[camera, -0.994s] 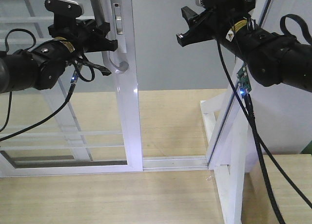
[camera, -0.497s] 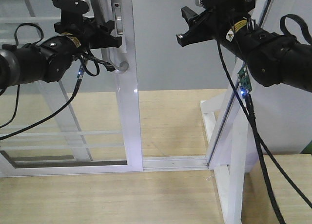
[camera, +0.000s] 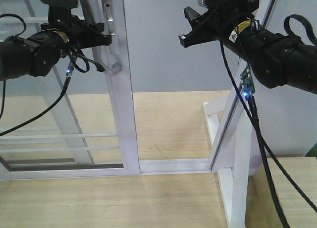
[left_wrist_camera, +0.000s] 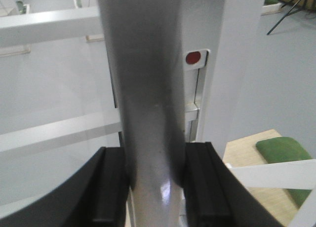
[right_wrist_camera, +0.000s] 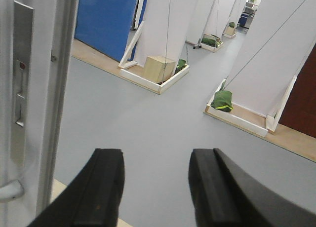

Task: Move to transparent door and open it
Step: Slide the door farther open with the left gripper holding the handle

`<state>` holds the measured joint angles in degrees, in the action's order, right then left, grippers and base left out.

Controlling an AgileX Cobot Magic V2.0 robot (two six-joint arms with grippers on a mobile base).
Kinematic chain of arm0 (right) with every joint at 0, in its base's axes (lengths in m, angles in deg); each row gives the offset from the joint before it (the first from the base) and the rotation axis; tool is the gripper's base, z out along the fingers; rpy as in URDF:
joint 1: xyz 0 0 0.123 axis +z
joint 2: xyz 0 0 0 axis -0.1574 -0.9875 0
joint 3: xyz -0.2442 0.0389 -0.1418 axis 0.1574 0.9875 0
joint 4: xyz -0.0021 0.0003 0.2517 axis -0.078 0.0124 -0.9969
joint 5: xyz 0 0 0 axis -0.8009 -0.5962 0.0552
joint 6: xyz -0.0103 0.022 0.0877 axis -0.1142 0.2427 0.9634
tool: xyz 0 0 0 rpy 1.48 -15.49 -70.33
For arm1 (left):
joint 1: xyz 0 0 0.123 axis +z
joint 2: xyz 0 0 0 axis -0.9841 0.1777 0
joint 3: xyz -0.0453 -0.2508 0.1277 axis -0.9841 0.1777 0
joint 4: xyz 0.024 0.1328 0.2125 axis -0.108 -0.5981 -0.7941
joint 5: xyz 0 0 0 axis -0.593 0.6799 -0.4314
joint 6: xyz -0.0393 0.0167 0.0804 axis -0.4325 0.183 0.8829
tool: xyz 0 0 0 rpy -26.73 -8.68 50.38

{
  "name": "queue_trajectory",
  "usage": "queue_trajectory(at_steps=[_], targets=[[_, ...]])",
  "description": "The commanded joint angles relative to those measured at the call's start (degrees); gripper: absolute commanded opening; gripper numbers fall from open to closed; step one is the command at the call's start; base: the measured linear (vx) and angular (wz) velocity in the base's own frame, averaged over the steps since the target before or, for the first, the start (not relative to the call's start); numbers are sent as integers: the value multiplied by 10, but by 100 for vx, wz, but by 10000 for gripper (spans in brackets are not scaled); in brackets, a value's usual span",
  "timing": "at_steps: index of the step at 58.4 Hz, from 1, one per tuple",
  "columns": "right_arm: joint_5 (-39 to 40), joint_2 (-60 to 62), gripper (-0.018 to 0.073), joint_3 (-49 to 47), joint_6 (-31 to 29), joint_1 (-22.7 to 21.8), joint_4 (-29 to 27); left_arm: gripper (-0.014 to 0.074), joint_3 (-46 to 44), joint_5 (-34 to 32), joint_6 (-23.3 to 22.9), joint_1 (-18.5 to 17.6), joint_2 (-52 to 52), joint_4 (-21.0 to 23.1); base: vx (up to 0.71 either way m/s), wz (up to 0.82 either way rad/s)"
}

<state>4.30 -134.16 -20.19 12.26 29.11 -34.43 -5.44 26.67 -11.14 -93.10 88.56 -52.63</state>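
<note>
The transparent door (camera: 123,119) is a white-framed glass panel with thin white bars, standing at the left of the front view. Its curved grey handle (camera: 113,68) runs beside a lock plate (camera: 106,20). My left gripper (camera: 101,34) is shut on that handle. In the left wrist view the handle (left_wrist_camera: 148,89) fills the space between both black fingers, gripper (left_wrist_camera: 155,187). My right gripper (camera: 190,27) hangs open at the upper middle, apart from the door, with only grey floor between its fingers, gripper (right_wrist_camera: 155,182). The right wrist view shows the door's edge (right_wrist_camera: 49,89) and lock plate (right_wrist_camera: 22,79).
A floor track (camera: 173,164) runs from the door to a slanted white frame (camera: 233,139) on the right. Black cables hang from both arms. Through the opening lie grey floor, white partitions, a cardboard box (right_wrist_camera: 159,68) and green bags (right_wrist_camera: 222,99).
My left gripper has moved left with the handle, and the door has slid left along its track, widening the opening. The right arm has not moved.
</note>
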Motion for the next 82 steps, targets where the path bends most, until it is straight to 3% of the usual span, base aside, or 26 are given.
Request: queue_trajectory(at_steps=[1,14,46,61,72,82], targets=[[49,27,382,-18,-4,-2,-2,370,-18,-40,4,38,-50,28,0,0],[49,27,382,-18,-4,-2,-2,370,-18,-20,48,58,-66,28,0,0],[49,27,382,-18,-3,-2,-2,370,-18,30,48,101,-83,28,0,0],[47,27,382,-18,-3,-2,-2,370,-18,69,78,133,-108,28,0,0],[48,27,382,-18,-1,-2,-2,370,-18,80,78,138,-126,28,0,0],[47,27,382,-18,-1,-2,-2,343,-8,135,76,139,-153,28,0,0]])
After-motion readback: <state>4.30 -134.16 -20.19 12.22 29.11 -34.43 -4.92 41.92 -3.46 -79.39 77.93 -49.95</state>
